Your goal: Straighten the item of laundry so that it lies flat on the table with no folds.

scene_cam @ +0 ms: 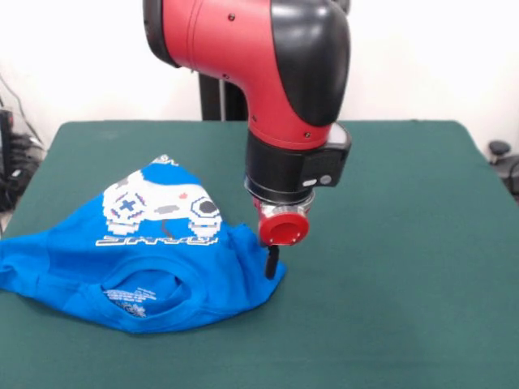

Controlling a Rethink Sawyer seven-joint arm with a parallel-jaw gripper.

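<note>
The item of laundry (73,259) is a bright blue T-shirt lying crumpled on the left half of the dark green table (405,243). Its white pixel graphic (162,207) and a line of lettering face up, and the collar opening (142,292) lies toward the front edge. The upper part is bunched into a peak, and the left end reaches the table's left edge. My gripper (272,266) comes down at the shirt's right edge and its black tip hovers just above the cloth there. A red round part (284,229) sits just above the tip. How the jaws stand is hidden.
The bulky red and black arm (276,73) hangs over the table's middle. Cables and dark gear (15,162) sit beyond the left edge. A black object (503,158) stands past the right edge.
</note>
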